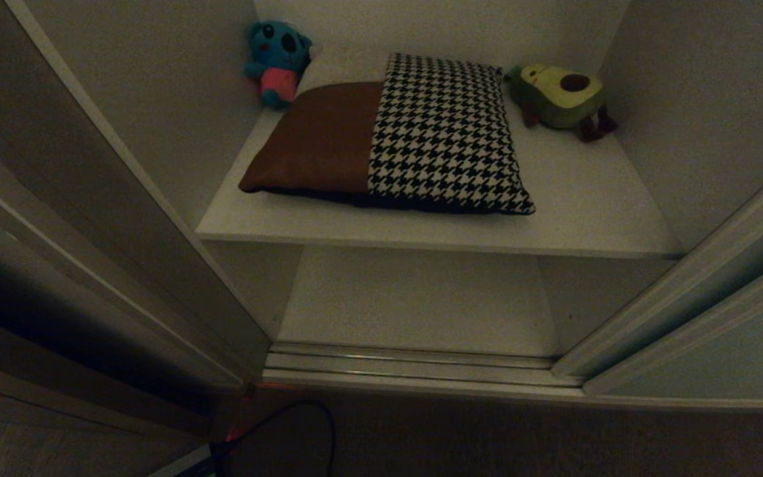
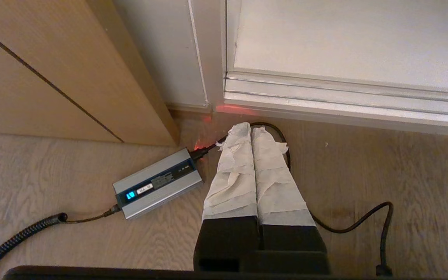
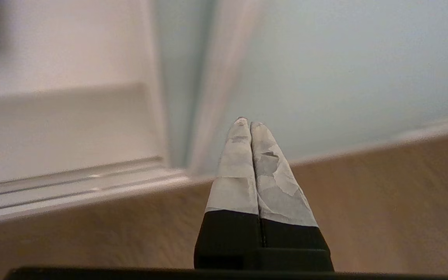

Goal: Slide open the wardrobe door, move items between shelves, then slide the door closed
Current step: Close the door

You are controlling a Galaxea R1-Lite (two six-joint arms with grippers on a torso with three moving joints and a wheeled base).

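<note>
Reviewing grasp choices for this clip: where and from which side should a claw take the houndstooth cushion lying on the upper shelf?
Probably the near right corner of the houndstooth cushion, coming in from the open front of the wardrobe. The cushion lies flat on the upper shelf with its front edge nearest the opening. That corner sits clear of the avocado plush and blue plush behind it.

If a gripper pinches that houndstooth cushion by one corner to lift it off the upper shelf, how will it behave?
The houndstooth cushion looks plump and soft, so it would probably sag and swing from a corner pinch instead of staying flat. It seems light for its bulk. Its woven cover should give decent grip, though the brown panel looks smoother. Dragged along the shelf, it could nudge the avocado plush beside it.
</note>
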